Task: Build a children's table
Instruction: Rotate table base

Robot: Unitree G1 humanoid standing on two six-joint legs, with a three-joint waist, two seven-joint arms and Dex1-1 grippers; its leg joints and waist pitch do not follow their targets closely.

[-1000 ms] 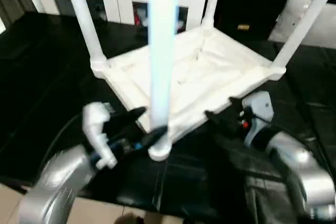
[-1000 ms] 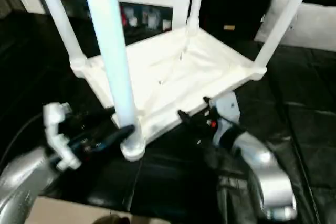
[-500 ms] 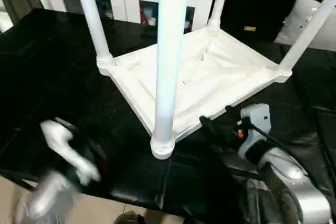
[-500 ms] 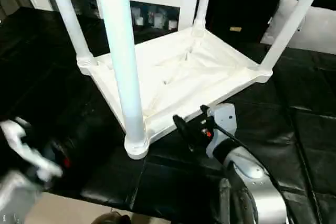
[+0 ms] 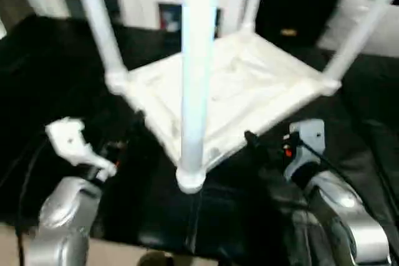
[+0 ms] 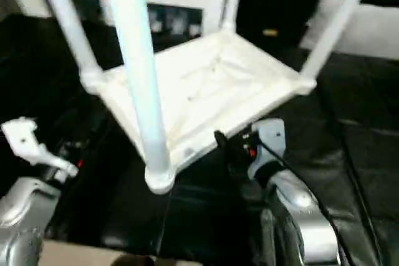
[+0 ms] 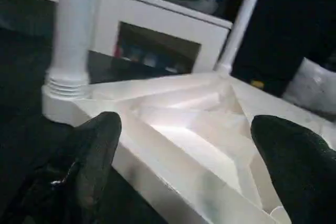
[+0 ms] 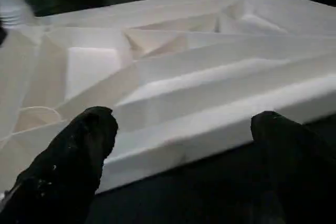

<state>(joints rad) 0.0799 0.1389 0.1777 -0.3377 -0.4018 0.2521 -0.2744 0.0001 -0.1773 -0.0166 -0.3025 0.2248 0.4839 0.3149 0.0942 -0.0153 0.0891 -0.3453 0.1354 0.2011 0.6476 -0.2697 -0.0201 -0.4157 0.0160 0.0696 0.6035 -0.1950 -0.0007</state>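
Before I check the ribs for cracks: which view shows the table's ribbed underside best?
The right wrist view: the ribbed underside spreads across it close up. The left wrist view gives one corner socket; the eye views show it blurred, behind a leg.

glossy black sheet-covered surface (image 5: 56, 60) underneath. white cabinet with dark glass compartments (image 7: 157, 51) behind it, small coloured items inside, blurred. pale cushion (image 6: 368, 29) at far right, against a dark background.
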